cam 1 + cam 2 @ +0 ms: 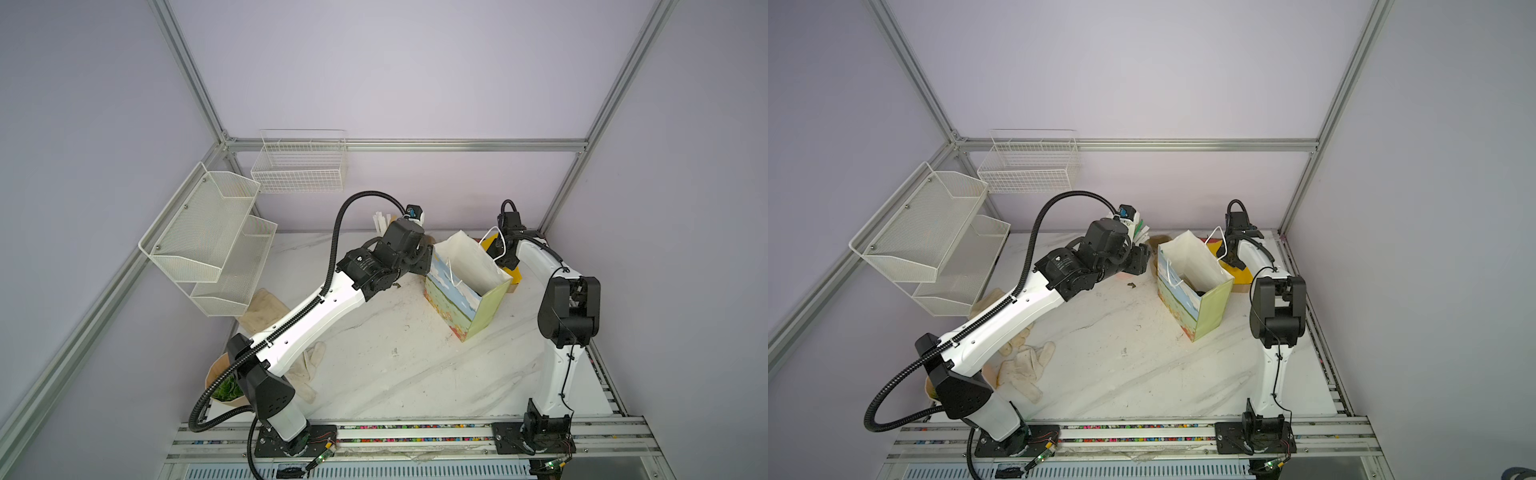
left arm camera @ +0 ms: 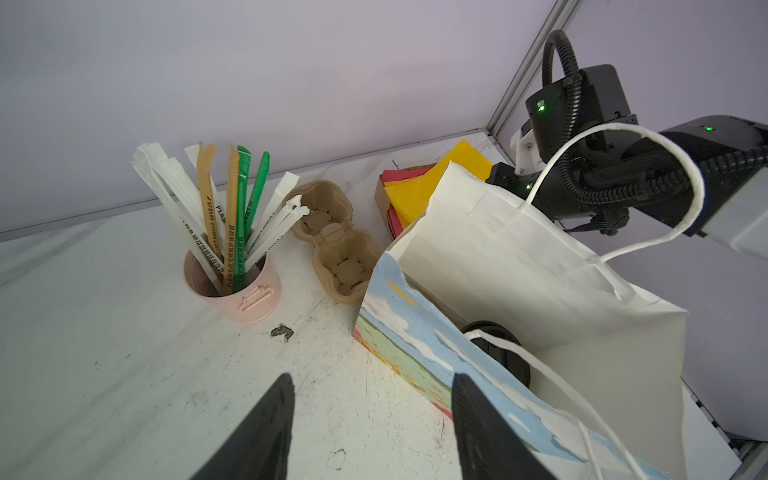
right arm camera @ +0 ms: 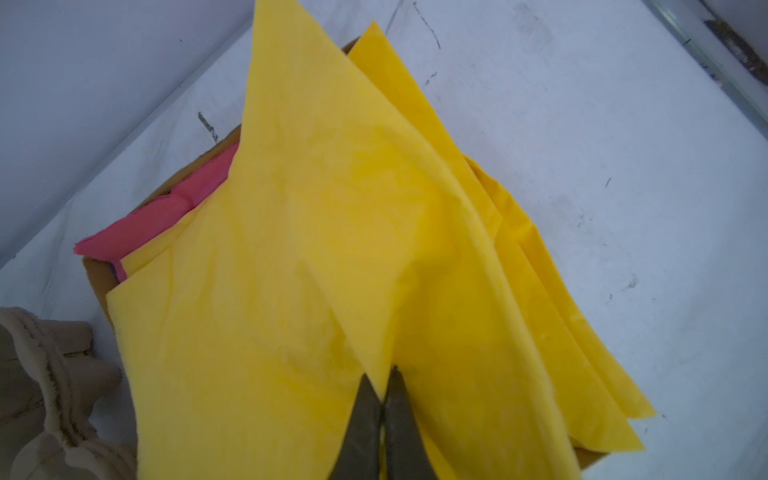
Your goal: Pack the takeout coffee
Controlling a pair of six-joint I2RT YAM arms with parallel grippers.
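Takeout coffee (image 2: 498,361): inside the paper bag (image 2: 415,357), just beyond the tip of one of the left fingers (image 2: 270,428) and behind the bag's painted wall. Only the black lid shows, crossed by a white cord handle; the cup body and lettering are hidden. In both top views the bag (image 1: 465,309) (image 1: 1187,316) stands open, but in a top view the coffee is no more than a dark patch low inside. Left fingers: spread, with only bare bench (image 2: 104,332) between them. The one nearer the bag overlaps its wall in the left wrist view, and contact cannot be told; in both top views the wrist hides them. Ahead of them, further off, are the pink cup of straws (image 2: 249,299) and the pulp carrier (image 2: 332,249), both mostly hidden by the left arm in the top views. Right fingers (image 3: 361,428): pressed together, pinching a corner of the yellow napkin (image 3: 332,208). Beyond their tips lie more yellow sheets and pink napkins (image 3: 166,216) in a brown cardboard tray (image 3: 97,286). The left wrist view shows the same stack (image 2: 415,195), but there the bag hides the right fingers. To one side of them is a beige shape (image 3: 41,395), cut off and too blurred to name. Gloves (image 1: 1025,365): on the bench by the left arm, seen only in the top views.
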